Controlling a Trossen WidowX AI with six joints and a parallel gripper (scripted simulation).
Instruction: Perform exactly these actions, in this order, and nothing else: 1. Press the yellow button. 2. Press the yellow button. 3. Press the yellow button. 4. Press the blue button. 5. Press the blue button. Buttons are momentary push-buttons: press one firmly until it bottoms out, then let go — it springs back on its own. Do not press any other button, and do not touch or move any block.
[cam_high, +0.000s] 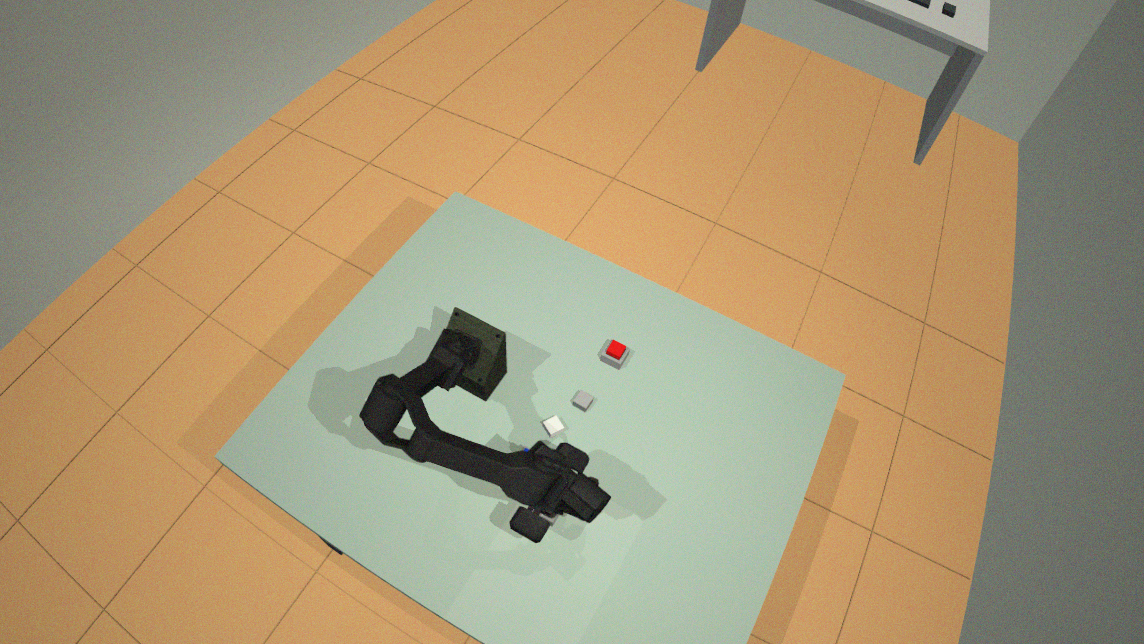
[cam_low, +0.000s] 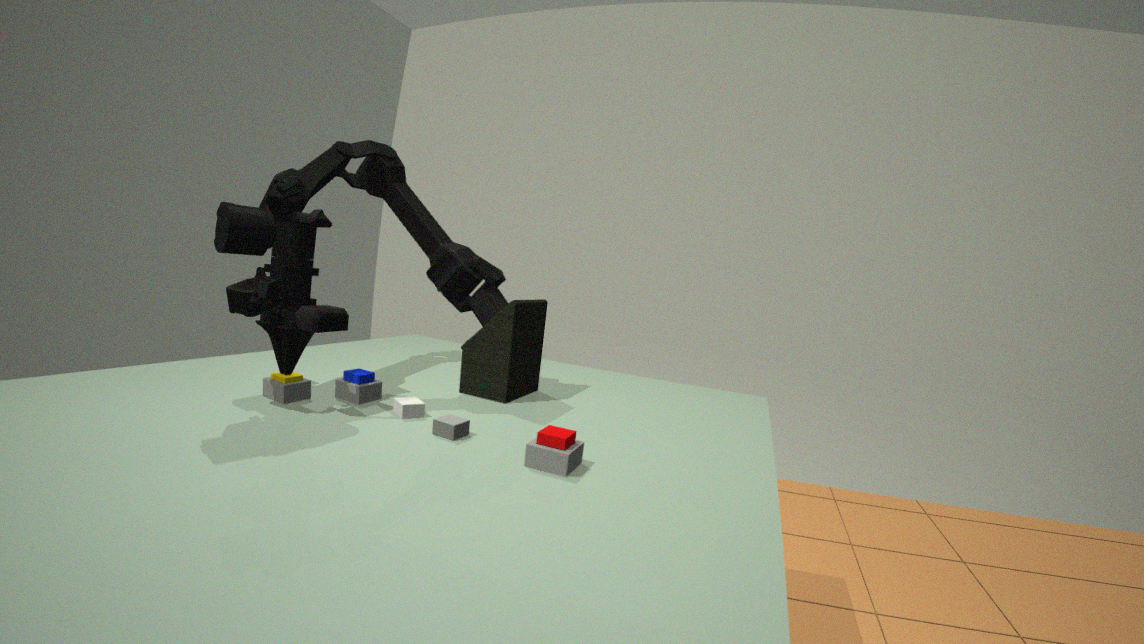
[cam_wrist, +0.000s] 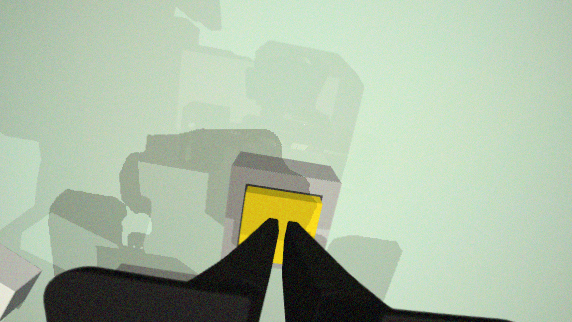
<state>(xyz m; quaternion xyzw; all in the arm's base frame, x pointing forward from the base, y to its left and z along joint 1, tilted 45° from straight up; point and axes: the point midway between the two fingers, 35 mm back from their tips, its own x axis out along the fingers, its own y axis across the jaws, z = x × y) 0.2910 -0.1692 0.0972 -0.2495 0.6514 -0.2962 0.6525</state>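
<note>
Pincer (cam_wrist: 280, 223) closed to a narrow point, gripping nothing, tips planted on the yellow button (cam_wrist: 280, 212) near its centre. Seen in the exterior view pressed low into its grey housing (cam_low: 286, 390), sunk deeper than the blue button (cam_low: 358, 375) just beside it. Judged as a press at or near bottom; which of the three yellow presses cannot be told.

Further out along the same row: white block (cam_low: 409, 406), then grey block (cam_low: 450, 426), then red button (cam_low: 556, 436), all apart from the pincer. Everything resting on the pale green surface (cam_low: 400, 544).

Risks from here:
- Lifting too little before the next yellow press, leaving the cap unreleased and the press uncounted.
- Sliding sideways while still down, dragging the tips off the cap edge onto the housing.
- Crossing to the blue button too low, clipping its cap early and adding a stray press.
- Overshooting past blue toward the white block, nudging it.
- Miscounting, given identical-looking presses.
</note>
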